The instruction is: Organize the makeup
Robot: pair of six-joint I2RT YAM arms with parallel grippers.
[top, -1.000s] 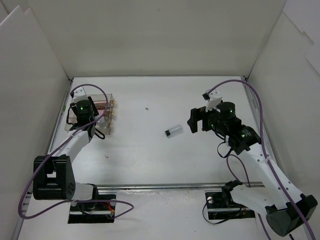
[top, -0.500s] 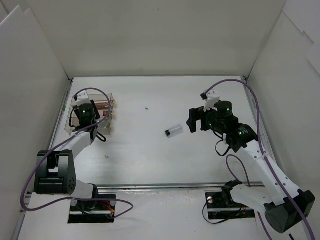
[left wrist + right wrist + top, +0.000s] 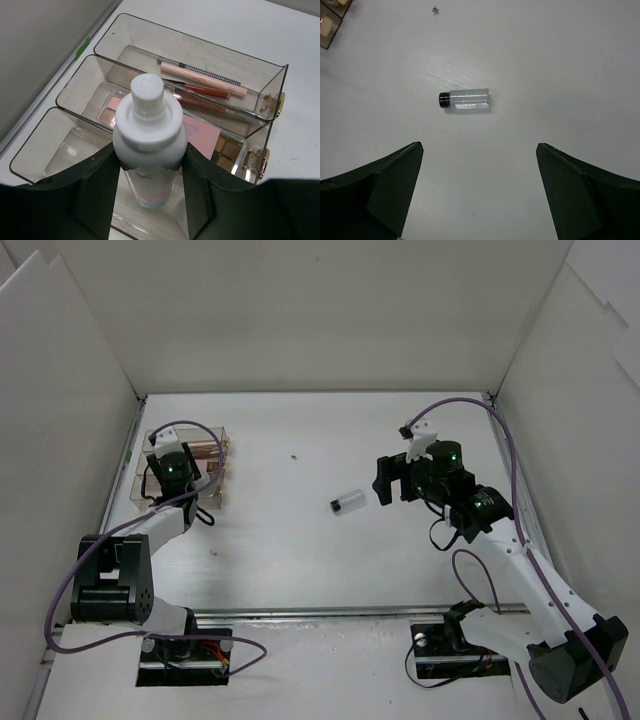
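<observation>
The makeup vial (image 3: 347, 504) lies, from above, just ahead of the right gripper (image 3: 384, 483), which has barely moved; left wrist: the left gripper (image 3: 148, 167) pinches a white-capped bottle (image 3: 148, 125) over the clear box (image 3: 70, 89); right wrist: jaws spread, vial centred ahead, likely next.

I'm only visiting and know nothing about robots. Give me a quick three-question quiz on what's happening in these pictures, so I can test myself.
1. True or false: the right gripper is gripping the black-capped bottle.
2. What does the left gripper hold at the clear box? A) a white-capped bottle B) a spoon C) nothing
3. Fill in: the black-capped bottle lies on its ____ on the table.

Key:
1. False. It is open, above the bottle.
2. A.
3. Side.
</observation>
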